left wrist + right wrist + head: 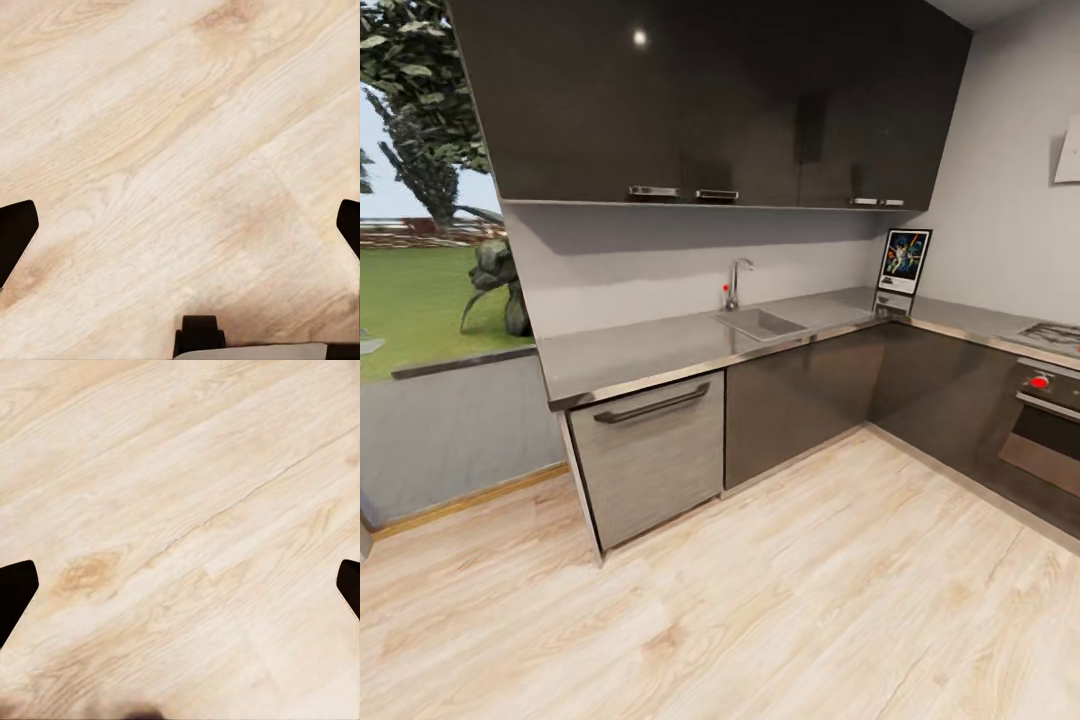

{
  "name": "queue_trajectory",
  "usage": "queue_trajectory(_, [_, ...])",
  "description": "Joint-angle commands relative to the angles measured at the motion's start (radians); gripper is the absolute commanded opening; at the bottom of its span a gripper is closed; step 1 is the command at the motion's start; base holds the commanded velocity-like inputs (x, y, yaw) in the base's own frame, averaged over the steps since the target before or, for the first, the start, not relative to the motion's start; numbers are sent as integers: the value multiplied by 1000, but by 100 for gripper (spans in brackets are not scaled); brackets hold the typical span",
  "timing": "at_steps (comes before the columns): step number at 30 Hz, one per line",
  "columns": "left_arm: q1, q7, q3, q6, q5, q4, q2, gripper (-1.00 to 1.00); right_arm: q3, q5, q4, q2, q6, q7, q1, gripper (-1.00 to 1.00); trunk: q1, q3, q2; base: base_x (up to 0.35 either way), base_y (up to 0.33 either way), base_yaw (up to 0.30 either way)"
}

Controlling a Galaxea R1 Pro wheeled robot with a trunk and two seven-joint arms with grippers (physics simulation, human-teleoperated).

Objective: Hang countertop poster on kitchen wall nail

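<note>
I am facing an L-shaped kitchen, and the poster [904, 262] is standing upright right of centre, in the corner of the kitchen countertop [660, 350], leaning against the grey wall under the dark upper cabinets [710, 100]. A sink [762, 323] with a tap [736, 282] is sitting to the poster's left, and a gas hob [1055, 335] above an oven [1045, 425] is lying to its right. My left gripper [180, 225] is hanging over the pale wooden floor [810, 600], its fingers [15, 236] showing at the frame's edges, jaws spread wide with nothing between them. My right gripper [180, 585] is likewise pointing down at bare floorboards, jaws wide apart and empty. The poster is well apart from both, across the floor on the counter.
</note>
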Motion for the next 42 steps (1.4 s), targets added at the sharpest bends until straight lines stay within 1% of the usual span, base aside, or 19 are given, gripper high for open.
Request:
queue_trajectory(1, [-1, 0, 0, -3, 0, 1, 0, 100, 0, 1, 1, 0, -4, 0, -1, 100, 1, -1, 0, 330, 0, -2])
queue_trajectory(7, [-1, 0, 0, -3, 0, 0, 0, 100, 1, 1, 2, 0, -4, 0, -1, 100, 1, -1, 0, 331, -11, -14])
queue_trajectory(12, [-1, 0, 1, -3, 0, 0, 0, 100, 1, 1, 2, 0, -4, 0, -1, 100, 1, -1, 0, 330, -71, -152])
queue_trajectory(42, [0, 0, 1, -3, -1, 0, 0, 100, 1, 1, 4, 0, -4, 0, -1, 100, 1, -1, 0, 329, -127, -293])
